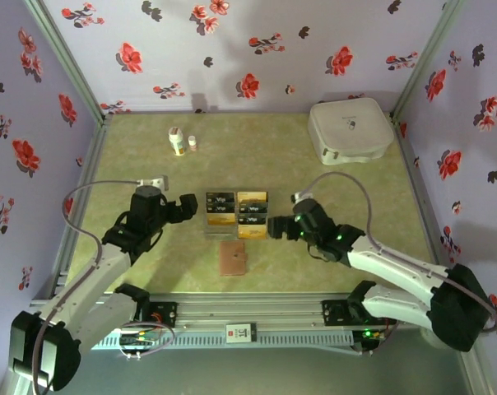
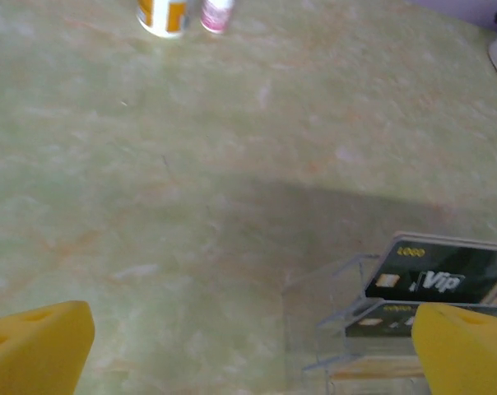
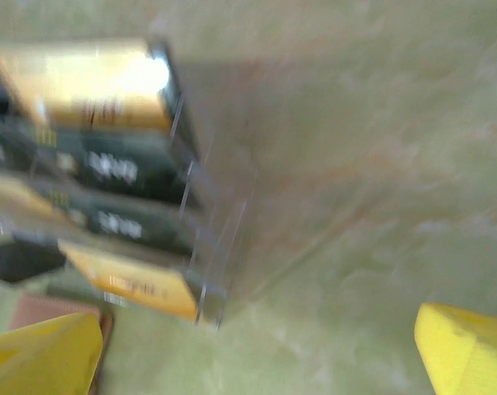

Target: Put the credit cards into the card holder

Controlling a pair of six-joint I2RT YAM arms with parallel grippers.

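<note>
Several black and gold credit cards (image 1: 236, 214) stand in a clear plastic tray (image 1: 209, 220) at the table's middle. In the left wrist view a black Vip card (image 2: 446, 280) shows at the right; the right wrist view has gold and black cards (image 3: 92, 173) at its left. The reddish-brown card holder (image 1: 233, 257) lies shut just in front of the tray, and its corner (image 3: 47, 311) peeks behind a yellow finger. My left gripper (image 1: 185, 208) is open left of the tray. My right gripper (image 1: 278, 228) is open right of it. Neither holds anything.
A large white rounded case (image 1: 350, 128) sits at the back right. Two small bottles (image 1: 182, 142) stand at the back left, and these bottles (image 2: 183, 15) also appear at the top of the left wrist view. Floral walls enclose the green table (image 1: 355, 197).
</note>
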